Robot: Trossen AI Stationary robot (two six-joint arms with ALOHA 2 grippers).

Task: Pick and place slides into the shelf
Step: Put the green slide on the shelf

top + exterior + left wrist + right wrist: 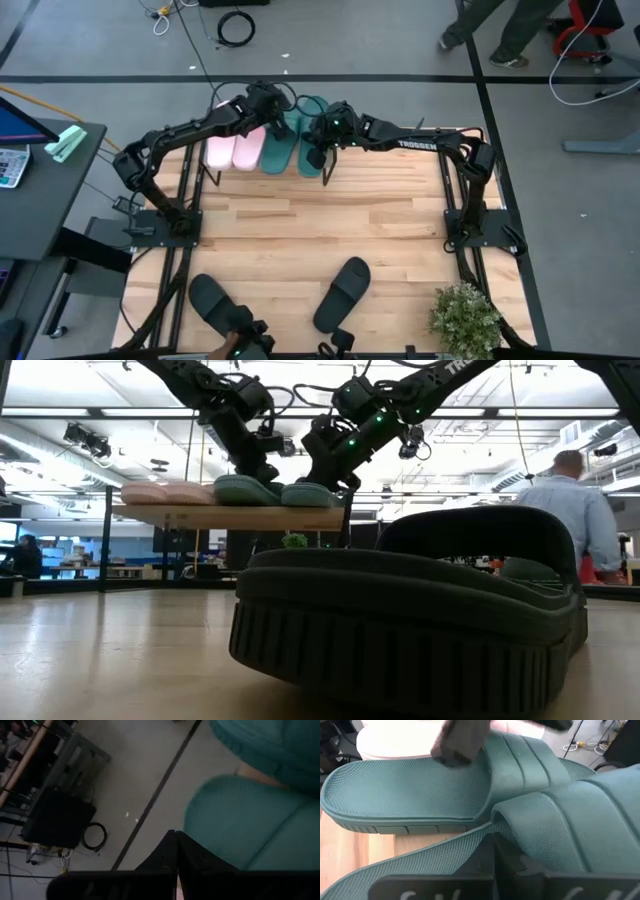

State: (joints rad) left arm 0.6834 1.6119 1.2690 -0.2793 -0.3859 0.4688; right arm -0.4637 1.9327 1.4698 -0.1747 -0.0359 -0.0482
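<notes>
A low wooden shelf (230,517) stood at the far edge of the table (300,240); on it lay four slides in a row, two pale pink slides (233,148) and two teal slides (293,146); the left gripper (270,105) hovered over the shelf above the teal slide beside the pink ones, fingers pressed together; the right gripper (318,140) sat at the outer teal slide, its fingers shut; two black slides (342,292) lay on the table well apart from the shelf.
</notes>
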